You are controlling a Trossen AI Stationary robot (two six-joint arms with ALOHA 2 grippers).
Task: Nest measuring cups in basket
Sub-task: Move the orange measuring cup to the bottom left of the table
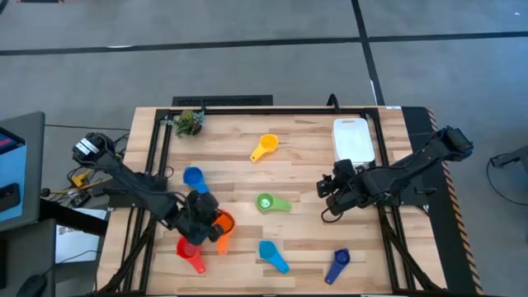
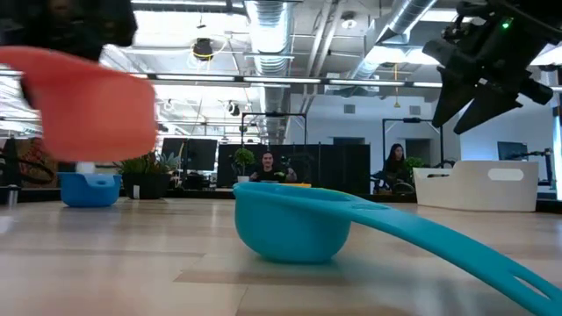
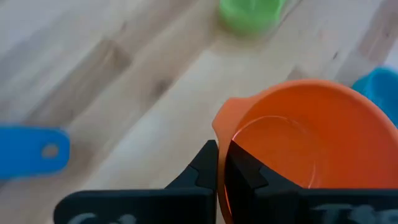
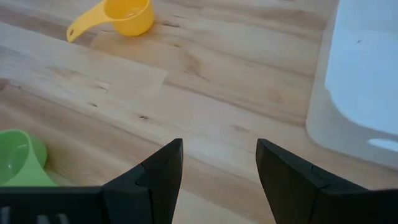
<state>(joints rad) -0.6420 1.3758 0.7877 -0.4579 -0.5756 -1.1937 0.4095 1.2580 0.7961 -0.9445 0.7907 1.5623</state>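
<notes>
Wooden bench (image 1: 305, 157) carries your scattered cups. Your left fingers (image 3: 217, 163) pinch the orange cup's (image 3: 298, 146) rim at front-left, beside the red cup (image 1: 190, 253). Your right gripper (image 4: 219, 171), fingers spread and empty, hovers near the white basket (image 1: 353, 139) at back-right.

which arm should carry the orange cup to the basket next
Left, probably. The left tool is already shut on the orange cup's rim. The right tool is open and empty, though nearer the white basket.
</notes>
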